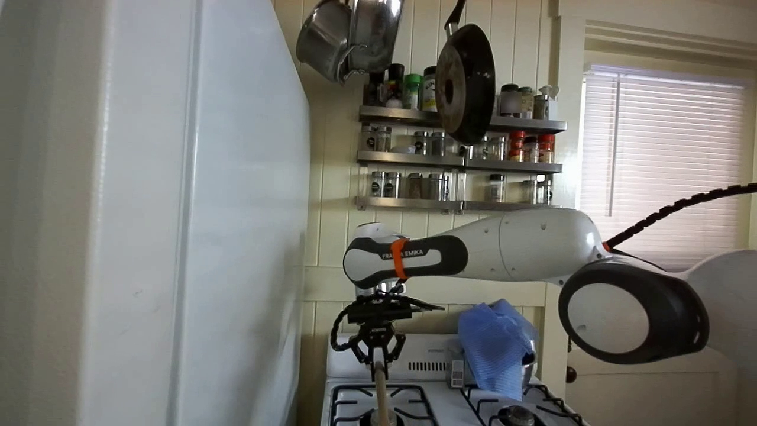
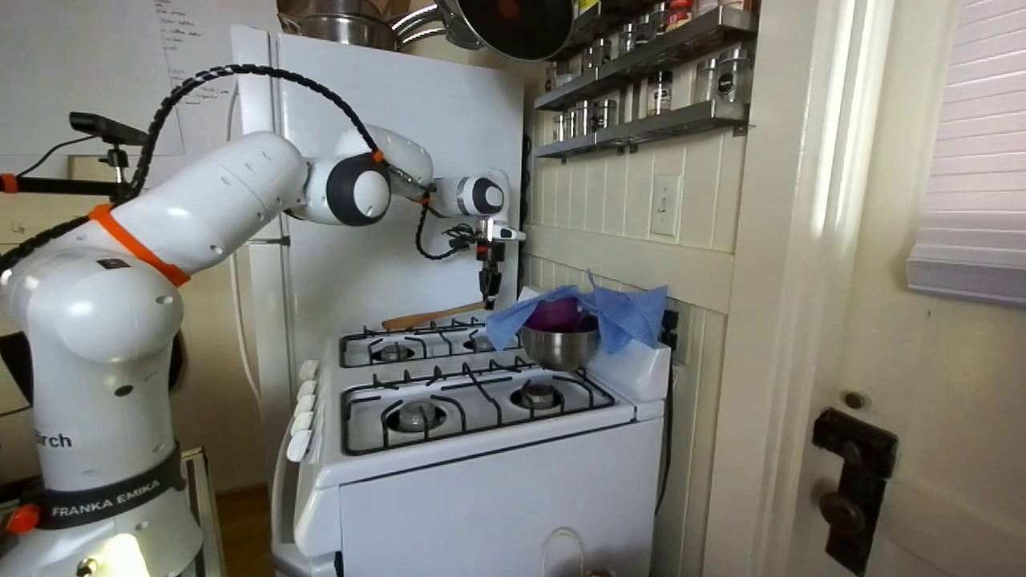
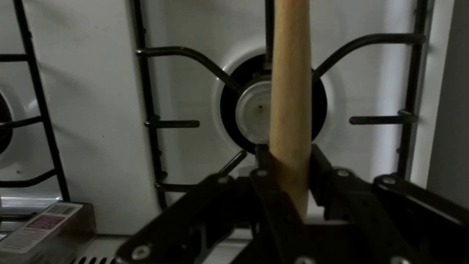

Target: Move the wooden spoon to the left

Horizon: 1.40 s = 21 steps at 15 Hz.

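"Left to right in an exterior view, what's there?"

"A tall, smooth white refrigerator (image 1: 248,177), beyond the left edge of the white gas stovetop (image 1: 449,402)."

"And next?"

"My black two-fingered claw (image 1: 379,368), pinching a long pale wooden spoon (image 1: 381,396) near its handle end, over the round back burner (image 3: 253,113) by that left edge."

"Touching the black metal grate (image 3: 388,120)?"

"I can't tell. Its broad end points toward the front edge."

"Farther right?"

"A small box (image 1: 457,374) with a white-and-pink label at the back edge, then a crumpled blue cloth (image 1: 497,343) draped over a round steel bowl (image 2: 561,349), something purple (image 2: 553,315) above its rim."
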Each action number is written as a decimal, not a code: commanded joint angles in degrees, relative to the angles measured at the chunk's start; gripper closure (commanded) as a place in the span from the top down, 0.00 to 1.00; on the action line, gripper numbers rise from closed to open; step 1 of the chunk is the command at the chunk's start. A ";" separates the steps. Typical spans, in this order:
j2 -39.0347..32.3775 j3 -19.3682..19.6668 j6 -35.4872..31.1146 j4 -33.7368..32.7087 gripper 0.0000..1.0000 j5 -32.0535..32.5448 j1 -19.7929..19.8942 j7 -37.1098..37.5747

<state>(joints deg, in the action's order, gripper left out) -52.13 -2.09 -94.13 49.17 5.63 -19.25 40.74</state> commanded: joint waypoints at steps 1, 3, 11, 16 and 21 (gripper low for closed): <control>-6.07 -0.35 2.52 -8.66 0.07 -2.49 -0.01 -2.58; -7.77 -0.57 2.75 -10.85 0.07 -3.29 -0.22 -3.53; -11.22 -2.58 5.36 -15.33 0.07 -6.93 0.33 -4.95; -11.85 -3.18 5.94 -15.42 0.07 -7.70 0.81 -4.37; -11.94 -3.55 5.82 -15.26 0.31 -8.15 1.28 -4.12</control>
<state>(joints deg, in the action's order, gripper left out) -62.05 -4.85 -90.64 37.26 -1.31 -18.45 36.44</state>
